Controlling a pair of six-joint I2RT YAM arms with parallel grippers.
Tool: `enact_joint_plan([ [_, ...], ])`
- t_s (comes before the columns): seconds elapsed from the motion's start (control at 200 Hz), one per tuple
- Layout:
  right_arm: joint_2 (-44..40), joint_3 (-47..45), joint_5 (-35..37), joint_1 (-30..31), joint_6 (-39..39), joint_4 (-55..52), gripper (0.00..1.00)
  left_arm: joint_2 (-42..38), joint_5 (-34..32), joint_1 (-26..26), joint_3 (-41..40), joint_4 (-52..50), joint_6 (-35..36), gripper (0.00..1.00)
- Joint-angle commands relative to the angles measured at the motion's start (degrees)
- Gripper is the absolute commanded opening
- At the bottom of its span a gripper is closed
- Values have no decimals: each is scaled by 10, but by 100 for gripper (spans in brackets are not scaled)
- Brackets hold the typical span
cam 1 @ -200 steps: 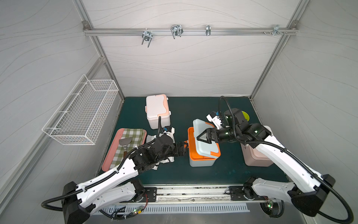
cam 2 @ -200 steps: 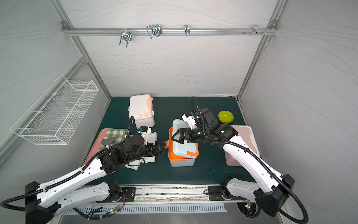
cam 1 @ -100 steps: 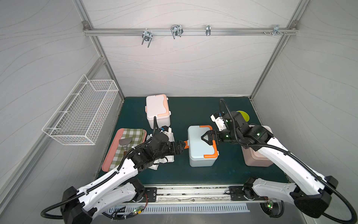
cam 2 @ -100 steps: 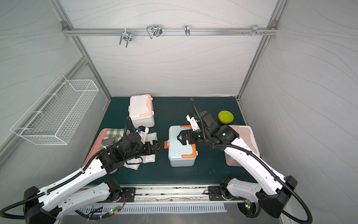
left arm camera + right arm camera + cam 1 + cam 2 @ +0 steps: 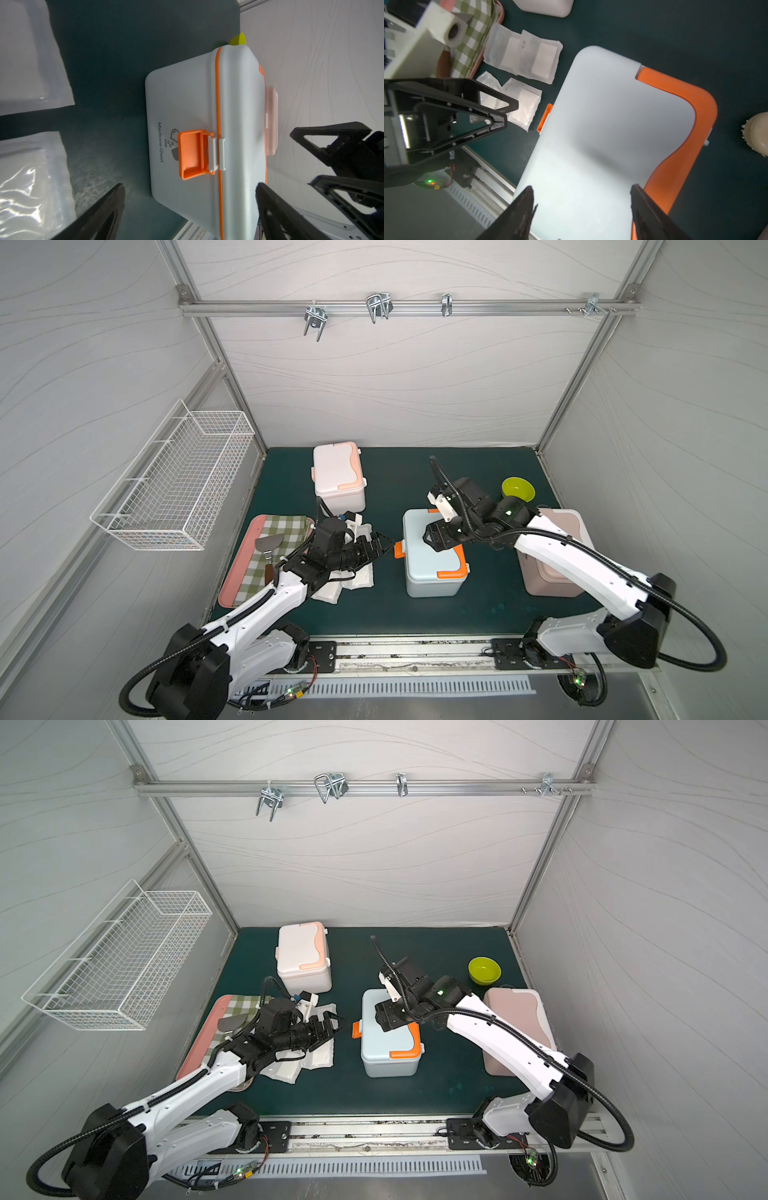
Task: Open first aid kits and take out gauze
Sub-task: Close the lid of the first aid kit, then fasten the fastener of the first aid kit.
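Observation:
The pale blue first aid kit point(image 5: 432, 560) point(image 5: 386, 1044) with orange trim stands mid-mat, its lid down. Its orange clasp point(image 5: 193, 153) point(image 5: 399, 549) juts out from the left side. My left gripper point(image 5: 388, 545) point(image 5: 190, 187) is open, level with that clasp and just short of it. Over the kit's lid point(image 5: 612, 124) my right gripper point(image 5: 432, 539) point(image 5: 582, 187) hangs open, holding nothing. Several gauze pouches point(image 5: 361, 576) point(image 5: 537, 58) lie on the mat under my left arm. The white and peach kit point(image 5: 338, 477) stands shut at the back. The pink kit point(image 5: 561, 522) sits partly under my right arm.
A pink tray point(image 5: 245, 572) with a checked cloth and a spatula point(image 5: 269, 545) lies at the left edge. A green bowl point(image 5: 518, 489) stands behind the pink kit. A wire basket point(image 5: 178, 489) hangs on the left wall. The metal rail runs along the front.
The blue kit's lid, raised a second ago, has come down shut. My right gripper followed it down over the lid and its jaws narrowed. The left gripper has drawn back a little from the clasp.

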Motion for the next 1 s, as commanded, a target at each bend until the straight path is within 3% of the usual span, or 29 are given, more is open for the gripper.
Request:
enact_joint_plan([
  [0.0, 29, 34, 58, 28, -18, -38, 66, 25, 51, 8, -4, 112, -31, 98],
  [0.18, 78, 56, 103, 54, -25, -56, 62, 73, 72, 11, 2, 157, -31, 99],
  [0.435, 104, 4, 137, 59, -4, -76, 61, 116, 77, 12, -9, 207, -32, 99],
  [0.595, 73, -13, 119, 59, 6, -69, 63, 144, 92, 12, -13, 256, -38, 99],
  [0.73, 32, -5, 106, 51, 12, -64, 71, 152, 96, 12, -17, 271, -39, 99],
  [0.996, -80, -73, 12, -57, 16, -9, 80, 194, 111, -10, -19, 347, -43, 99],
])
